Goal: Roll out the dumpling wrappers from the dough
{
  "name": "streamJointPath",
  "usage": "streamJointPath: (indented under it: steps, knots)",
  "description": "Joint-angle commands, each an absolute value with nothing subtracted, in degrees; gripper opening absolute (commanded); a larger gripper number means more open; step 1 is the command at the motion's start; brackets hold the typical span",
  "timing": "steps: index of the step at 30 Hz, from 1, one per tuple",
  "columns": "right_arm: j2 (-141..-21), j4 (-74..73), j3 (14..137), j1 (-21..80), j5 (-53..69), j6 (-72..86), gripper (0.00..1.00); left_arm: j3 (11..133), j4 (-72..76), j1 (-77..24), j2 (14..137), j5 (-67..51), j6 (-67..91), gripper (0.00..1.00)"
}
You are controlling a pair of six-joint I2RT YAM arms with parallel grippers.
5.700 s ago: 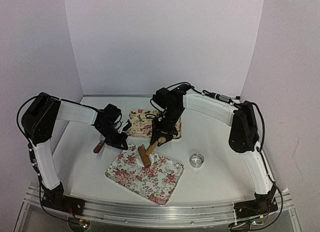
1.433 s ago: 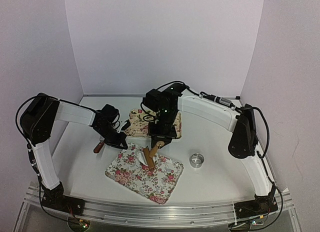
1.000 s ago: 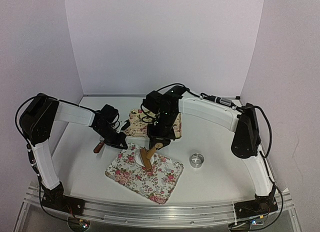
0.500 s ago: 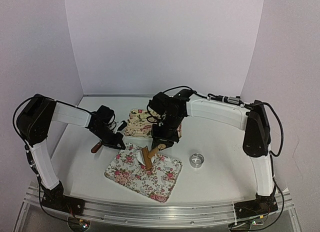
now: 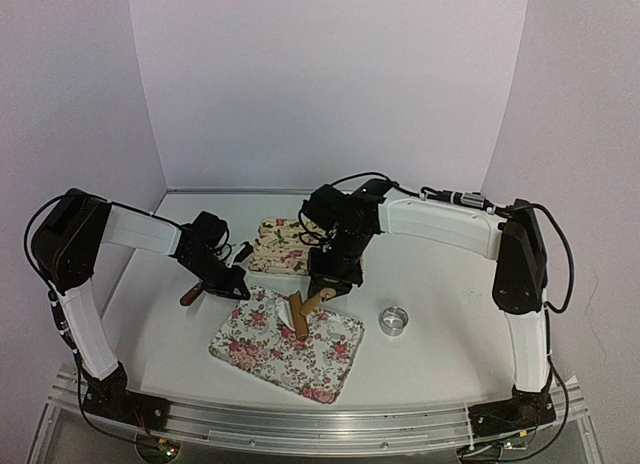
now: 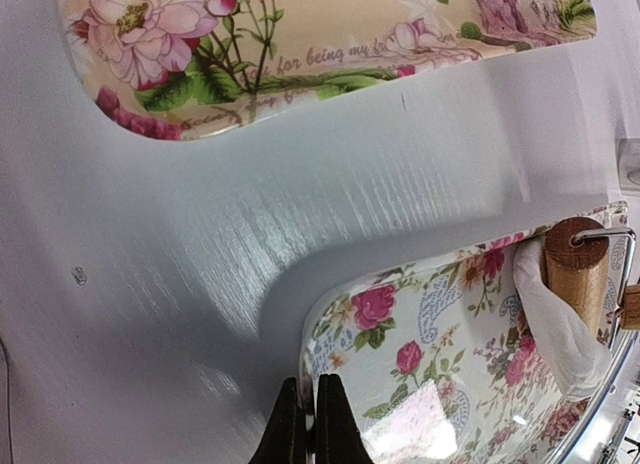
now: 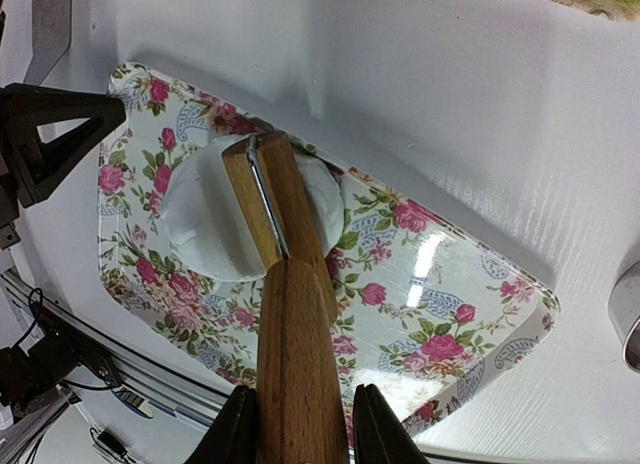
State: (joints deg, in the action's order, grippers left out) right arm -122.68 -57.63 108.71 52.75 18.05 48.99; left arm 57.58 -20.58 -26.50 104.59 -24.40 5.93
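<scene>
A flattened white patch of dough (image 7: 205, 224) lies on the near flowered tray (image 7: 450, 314). The wooden roller (image 7: 270, 199) rests across the dough. My right gripper (image 7: 305, 424) is shut on the roller's wooden handle (image 7: 300, 354). In the top view the right gripper (image 5: 330, 281) hangs over the tray's far edge, with the roller (image 5: 299, 315) slanting down onto the dough (image 5: 287, 309). My left gripper (image 6: 305, 429) is shut on the tray's rim (image 6: 310, 364) at its left corner, which is also where the left gripper (image 5: 232, 289) sits in the top view. A dumpling wrapper, the flattened dough, is in view under the roller.
A second flowered tray (image 5: 275, 252) lies behind the near one (image 5: 310, 369). A shiny metal ring (image 5: 394, 321) stands on the table right of the near tray. A brown-handled tool (image 5: 190, 294) lies on the table left of the left gripper. White walls enclose the back and sides.
The right gripper and roller have shifted slightly right over the dough, and the right arm has swung further right. The left gripper has stayed on the tray's corner.
</scene>
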Motion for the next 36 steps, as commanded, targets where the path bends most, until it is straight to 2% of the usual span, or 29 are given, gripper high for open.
streamJointPath:
  steps: [1,11,21,28,32,36]
  knots:
    - [-128.6,-91.2,102.3,51.2,1.7,50.0,0.00,55.8,-23.7,-24.2,102.2,-18.1,5.8,0.00]
    - [-127.8,-91.4,101.9,51.2,0.9,50.4,0.00,55.4,-24.2,-24.2,101.6,-17.2,6.5,0.00]
    - [-127.3,-93.4,106.5,51.2,0.0,50.4,0.00,54.9,-24.3,-24.2,100.4,-17.4,7.4,0.00]
    - [-127.4,-92.1,121.7,51.2,2.3,46.9,0.00,54.8,-25.1,-24.2,98.6,-19.0,9.3,0.00]
    - [-127.3,-89.9,131.6,51.2,4.9,47.9,0.00,55.3,-26.3,-24.2,98.1,-16.1,15.9,0.00]
    - [-125.3,-87.2,133.7,51.2,4.6,50.9,0.00,56.5,-25.7,-24.0,97.6,-11.7,20.1,0.00]
